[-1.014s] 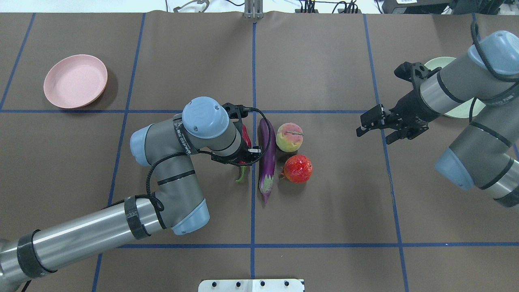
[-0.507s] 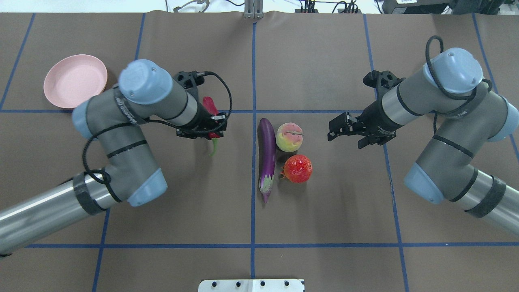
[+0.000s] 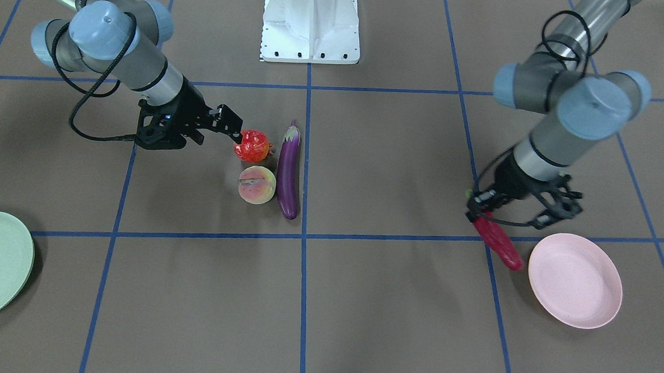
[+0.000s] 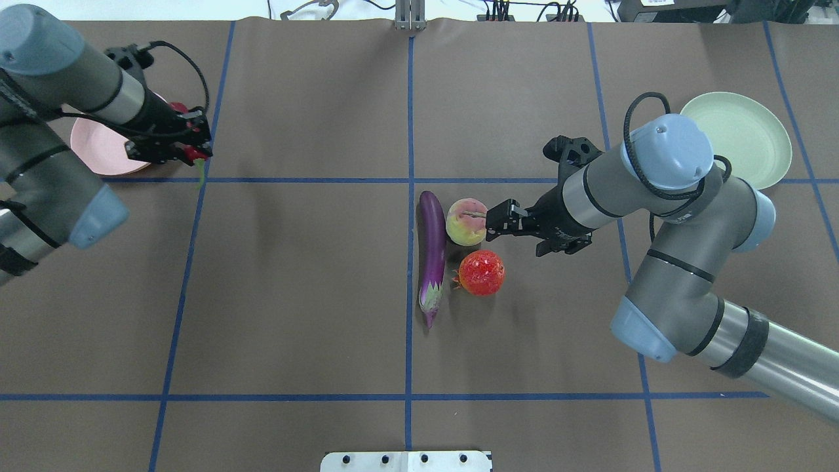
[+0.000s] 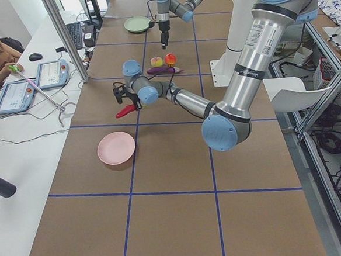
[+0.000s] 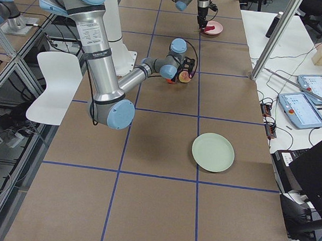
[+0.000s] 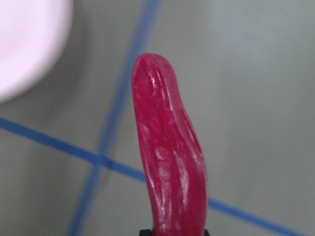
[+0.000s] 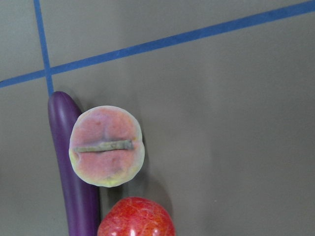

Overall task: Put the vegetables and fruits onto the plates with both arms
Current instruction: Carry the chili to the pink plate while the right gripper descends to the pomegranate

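Observation:
My left gripper [image 4: 192, 145] is shut on the wrinkled red chili [image 3: 497, 242] and holds it above the table, right beside the near edge of the pink plate [image 3: 575, 279]. The chili [image 7: 170, 167] fills the left wrist view, with the plate's rim [image 7: 24, 44] at the top left. My right gripper [image 4: 495, 220] is open and empty, just right of the peach [image 4: 465, 221] and above the pomegranate-like fruit [image 4: 482, 272]. The purple eggplant [image 4: 432, 246] lies left of both fruits. The mint green plate [image 4: 737, 139] sits empty at the far right.
The white base block [image 4: 406, 461] is at the near table edge. Blue tape lines [image 4: 409, 118] divide the brown table cover into squares. An operator's tablets [image 5: 49, 73] lie on a side bench beyond the table.
My left arm has carried the chili from beside the eggplant leftward to the pink plate's edge. My right arm has swung left, from near the green plate to the fruits.

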Action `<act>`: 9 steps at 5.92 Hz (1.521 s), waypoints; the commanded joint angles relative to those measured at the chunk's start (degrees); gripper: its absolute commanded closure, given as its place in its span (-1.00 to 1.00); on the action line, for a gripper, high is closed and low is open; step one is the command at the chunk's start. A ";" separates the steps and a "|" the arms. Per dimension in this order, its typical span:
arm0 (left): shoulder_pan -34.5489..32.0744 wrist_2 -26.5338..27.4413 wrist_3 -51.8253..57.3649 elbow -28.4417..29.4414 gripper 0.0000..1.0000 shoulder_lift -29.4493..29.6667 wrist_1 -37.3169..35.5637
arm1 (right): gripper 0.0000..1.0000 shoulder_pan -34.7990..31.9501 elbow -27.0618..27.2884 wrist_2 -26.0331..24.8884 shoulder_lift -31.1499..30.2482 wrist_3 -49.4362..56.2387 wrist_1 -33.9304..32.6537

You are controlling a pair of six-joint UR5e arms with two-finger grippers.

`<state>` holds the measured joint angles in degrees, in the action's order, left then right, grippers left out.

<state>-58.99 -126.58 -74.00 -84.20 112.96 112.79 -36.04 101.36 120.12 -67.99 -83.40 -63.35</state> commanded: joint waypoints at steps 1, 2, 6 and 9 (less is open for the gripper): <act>-7.35 -1.83 8.24 10.59 0.80 -0.12 -0.21 | -1.00 2.63 -0.03 -2.96 0.93 -2.47 -0.02; -8.33 -1.74 8.44 13.42 0.58 0.76 -0.03 | -1.00 2.81 -0.11 -3.23 1.62 -2.47 -0.02; -8.42 -2.00 7.21 13.10 -1.00 3.41 -0.21 | -1.00 4.67 -0.99 -7.09 2.60 -4.32 -3.86; -8.42 -2.09 5.10 11.87 -1.00 2.70 0.50 | -1.00 6.41 -2.74 -8.50 3.21 -4.31 -6.27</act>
<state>-67.41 -128.67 -68.73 -72.18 115.83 113.11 -30.20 99.52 111.73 -64.98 -87.38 -69.60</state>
